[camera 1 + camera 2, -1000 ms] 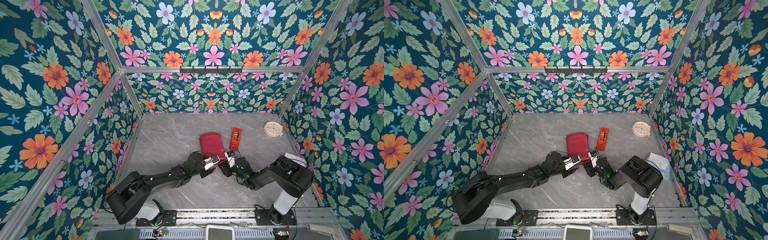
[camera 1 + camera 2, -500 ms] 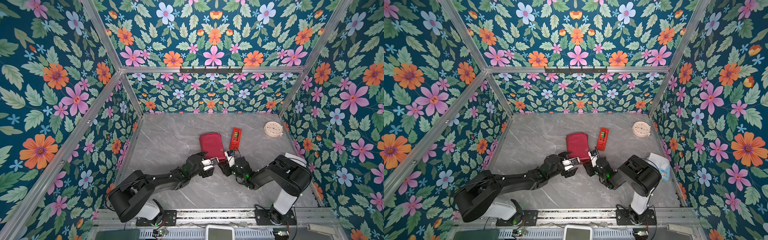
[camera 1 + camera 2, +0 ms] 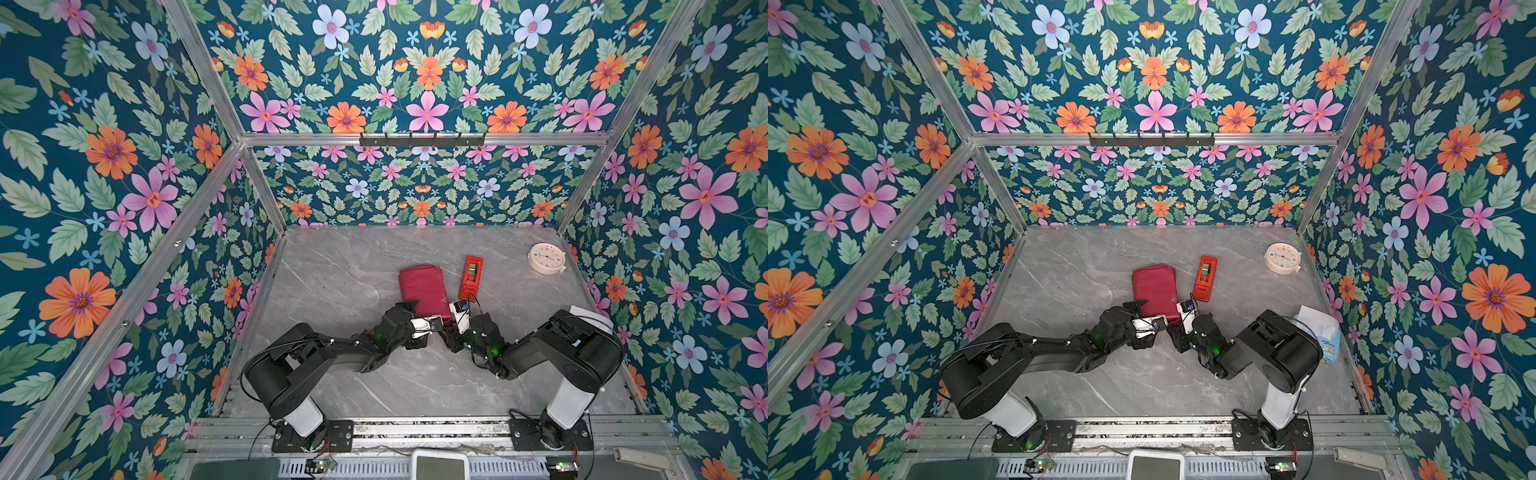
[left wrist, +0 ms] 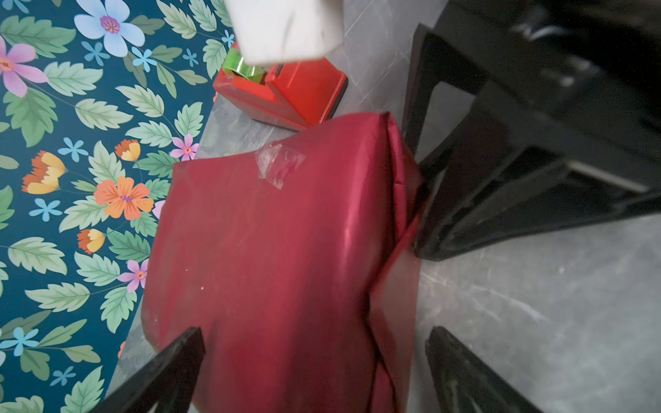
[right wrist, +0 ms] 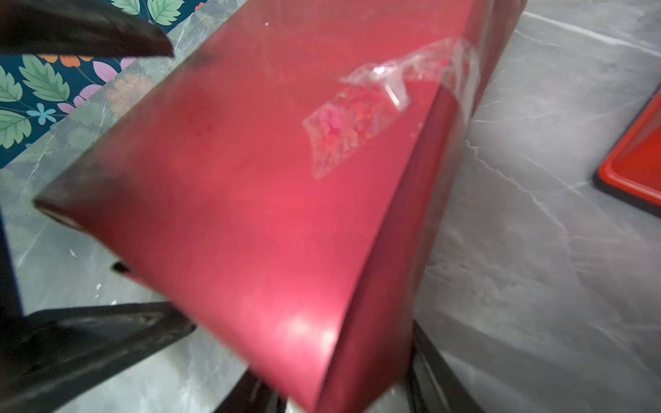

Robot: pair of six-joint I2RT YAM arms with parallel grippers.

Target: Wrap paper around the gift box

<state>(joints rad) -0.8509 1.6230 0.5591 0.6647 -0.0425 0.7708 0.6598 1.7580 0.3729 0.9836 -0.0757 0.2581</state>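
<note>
Since a second ago the left gripper (image 4: 314,329) has been opened right up, and the left arm (image 3: 328,353) has been re-posed a touch. Nothing else looks shifted, fwiw.

Both arms are kept low over the table (image 3: 332,266), stretched in from the near edge with elbows bent. The two wrists are brought together at the near end of the parcel. The right arm (image 3: 561,353) is folded tighter, with its big joint humped up toward the right wall.

Left jaws are spread wide. In the left wrist view one finger (image 4: 168,368) is seen over the top of the paper (image 3: 422,289), and its partner is held off to the side above bare table, clear of the wrap. The right gripper (image 5: 304,329) is set roughly half closed, with the parcel's near end sat between its fingers. Whether it's actually being squeezed can't be told, since the close-up is smeared there.

The gift box is covered all round by the paper, maroon side out, so only a flat wrapped block is seen. It's lying in the middle of the table, just beside the tape dispenser (image 3: 471,277), with a sliver of table left between them. A bit of clear tape (image 5: 357,132) is stuck on the wrap's top, crumpled and lapped over an edge. A green roll (image 4: 243,68) is seated in the dispenser. A round clock (image 3: 546,258) is parked well apart, near the far right corner.
</note>
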